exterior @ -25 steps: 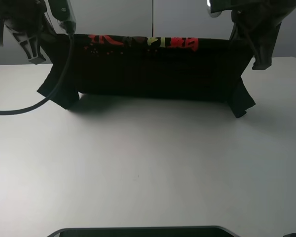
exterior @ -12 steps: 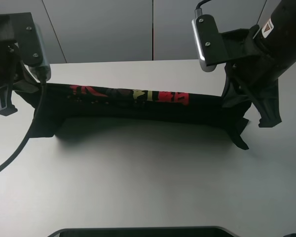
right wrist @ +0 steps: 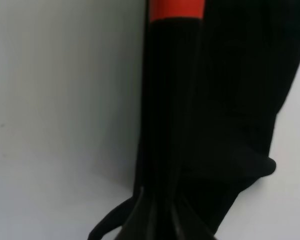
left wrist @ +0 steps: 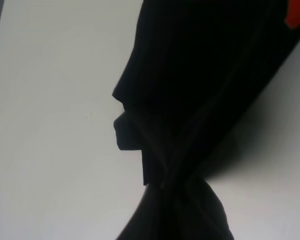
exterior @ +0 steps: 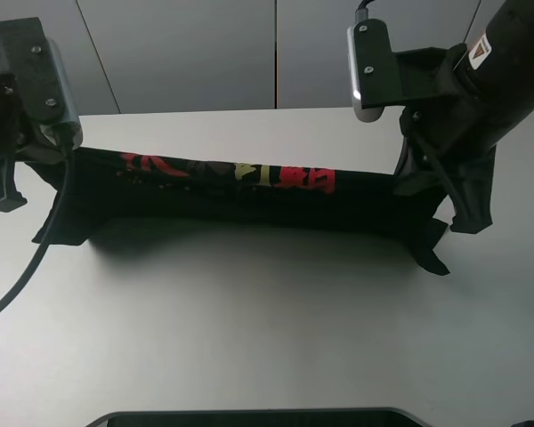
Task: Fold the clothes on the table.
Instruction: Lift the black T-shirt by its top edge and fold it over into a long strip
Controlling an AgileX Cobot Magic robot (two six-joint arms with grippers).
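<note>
1. Garment position: The black T-shirt (exterior: 249,200) is stretched into a long horizontal band across the far half of the white counter (exterior: 249,338), running from the 9 o'clock side to the 3 o'clock side of the high view. The band sags slightly at the middle and casts a shadow on the counter toward 6 o'clock.

2. Print: The red and yellow characters (exterior: 240,173) lie along the band's 12 o'clock edge, facing up.

3. Sleeves: One sleeve (exterior: 62,227) hangs toward 8 o'clock at the left end. The other sleeve (exterior: 430,245) hangs toward 5 o'clock at the right end. Both reach down near the counter surface; contact cannot be confirmed.

4. Left end effector (left wrist: 165,190): Clenched on the T-shirt. In the left wrist view the fabric gathers into a tight pinch and fans outward from it. The fingers cannot be told apart from the black cloth.

5. Right end effector (right wrist: 157,205): Clenched on the T-shirt. The cloth folds converge on it, with a red patch of print at the far end of the fold.

6. Cabling: A black cable (exterior: 27,267) curves from the left arm toward 8 o'clock
</note>
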